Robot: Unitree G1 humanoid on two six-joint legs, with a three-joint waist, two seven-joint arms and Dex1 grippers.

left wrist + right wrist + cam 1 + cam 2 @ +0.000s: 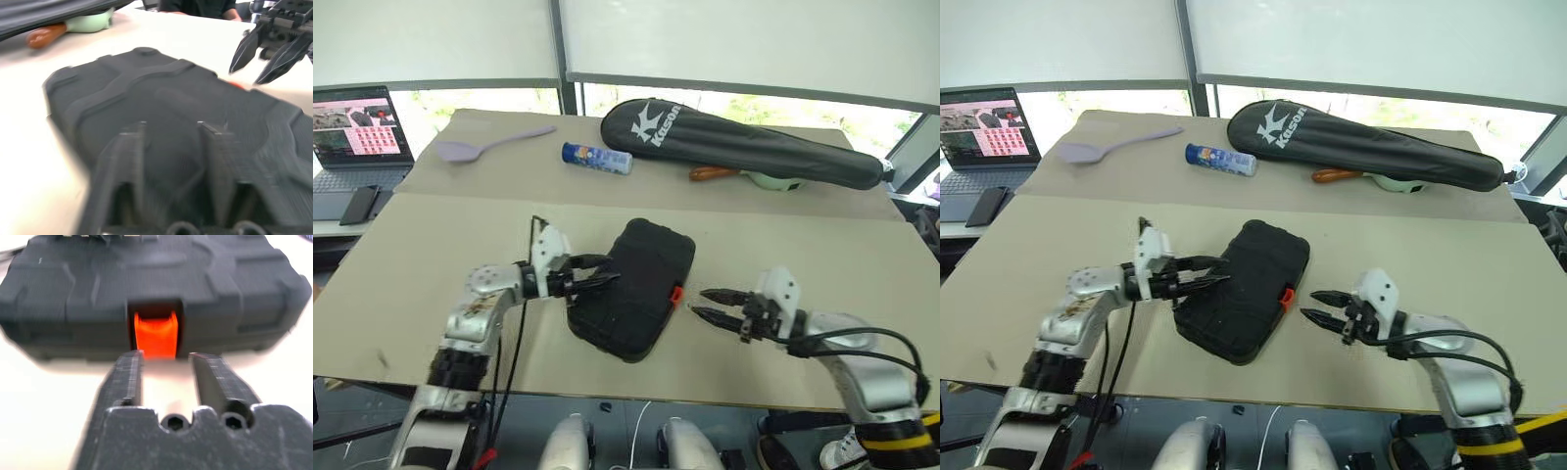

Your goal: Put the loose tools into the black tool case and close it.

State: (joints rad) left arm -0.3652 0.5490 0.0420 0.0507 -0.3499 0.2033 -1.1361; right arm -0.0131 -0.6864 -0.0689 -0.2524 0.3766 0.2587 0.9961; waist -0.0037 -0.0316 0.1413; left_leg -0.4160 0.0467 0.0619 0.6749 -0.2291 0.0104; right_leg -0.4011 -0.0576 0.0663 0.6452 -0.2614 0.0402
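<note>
Now both arms reach inward, level: left claw [599, 281] apart over closed case [636, 284]; right claw [707, 304] apart, seemingly clear of latch [155, 334].

Both arms are showing silver-grey metal shells with white wrist housings, each ending in two pointed black fingers: left gripper [597, 279], right gripper [707, 304]. Black cables are looping along both forearms. A yellow-and-black striped band is ringing the right arm.

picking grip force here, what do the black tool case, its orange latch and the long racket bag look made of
black tool case: looks like hard moulded plastic, matte; fine woven-looking texture and raised ribs on the lid.
orange latch: smooth, slightly glossy plastic, probably a snap clip.
racket bag: soft fabric, likely nylon or similar; it sags and creases, with a printed white logo.
</note>
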